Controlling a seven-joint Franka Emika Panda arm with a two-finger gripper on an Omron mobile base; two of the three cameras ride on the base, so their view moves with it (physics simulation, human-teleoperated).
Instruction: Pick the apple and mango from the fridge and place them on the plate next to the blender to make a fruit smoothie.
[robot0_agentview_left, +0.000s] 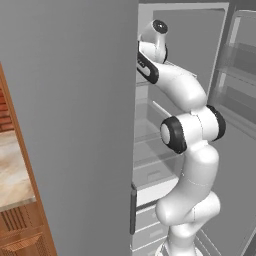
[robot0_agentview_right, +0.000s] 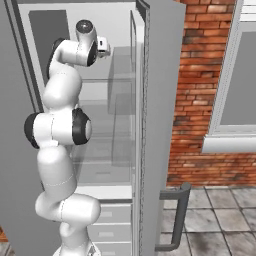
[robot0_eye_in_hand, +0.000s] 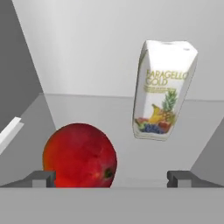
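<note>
Tall grey fridge (robot0_agentview_left: 75, 125) w/ doors swung open; white interior, clear shelves, white drawers low down. In right base view, a brick wall (robot0_agentview_right: 200, 100) and a window (robot0_agentview_right: 240, 75) sit beyond the open door on that side.

White robot arm (robot0_agentview_left: 192, 150) rises in front of the fridge and bends at the elbow, reaching up and into an upper shelf; its hand end is tucked inside the compartment.

Hand view, looking along the gripper (robot0_eye_in_hand: 111, 178) into that shelf: a white juice carton (robot0_eye_in_hand: 162, 89) w/ printed fruit pics stands upright toward the back wall, right of centre. Nearer, left of centre, lies a round glossy red fruit w/ orange patches (robot0_eye_in_hand: 80, 155), on the shelf floor; can't tell for sure whether it's the apple or the mango.

Gripper fingers spread wide apart, nothing between them. The left fingertip (robot0_eye_in_hand: 42, 177) shows just at the fruit's lower left edge; whether it touches can't be told. The right fingertip (robot0_eye_in_hand: 180, 177) is well off to the fruit's right, so the fruit sits off-centre, toward the left finger. Carton is farther back, apart from both tips.
</note>
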